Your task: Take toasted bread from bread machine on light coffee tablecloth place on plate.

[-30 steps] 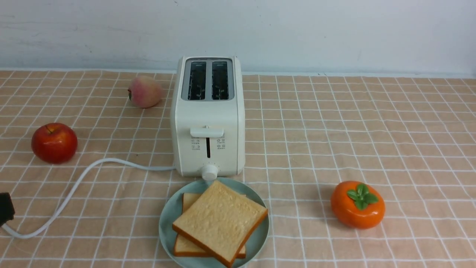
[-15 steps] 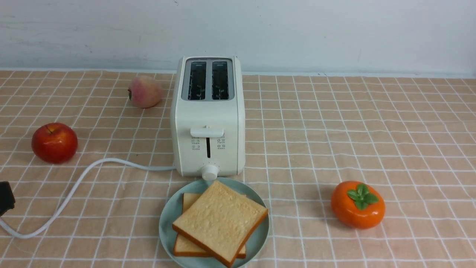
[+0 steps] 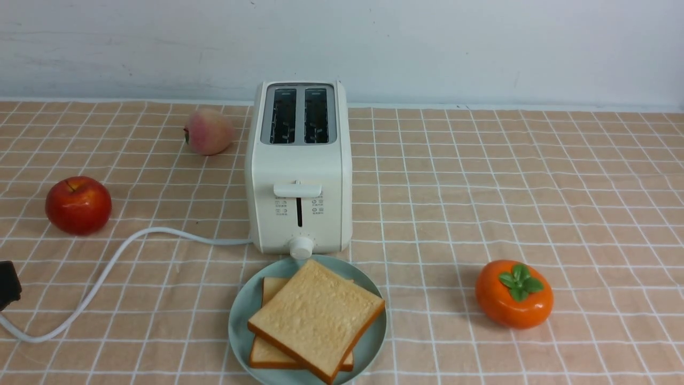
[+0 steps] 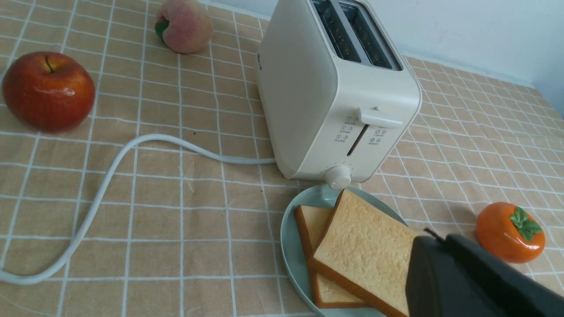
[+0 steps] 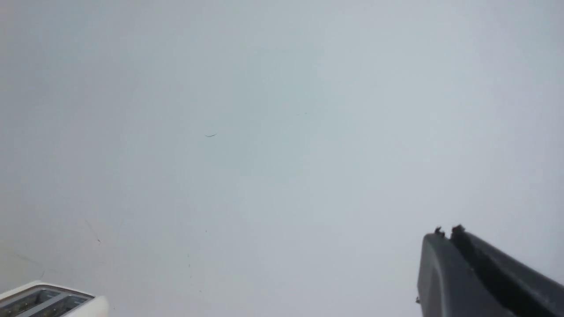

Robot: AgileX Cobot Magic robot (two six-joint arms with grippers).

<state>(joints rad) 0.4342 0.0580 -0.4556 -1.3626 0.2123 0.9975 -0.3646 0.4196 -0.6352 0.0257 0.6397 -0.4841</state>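
Jaws are pressed together on your left gripper (image 4: 434, 237) and starting to open on your right gripper (image 5: 446, 231). Just in front of the bread machine (image 3: 298, 166), the plate (image 3: 238, 316) carries both slices of toasted bread (image 3: 315, 313), the upper one skewed across the lower, all on the light coffee tablecloth (image 3: 481, 187).

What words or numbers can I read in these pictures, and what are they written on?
Nothing can be read clearly.
Tiny icons with captions on the front of the bread machine: too small to read.
Small dark mark on its side, left wrist view: blurred.
No other writing shows.
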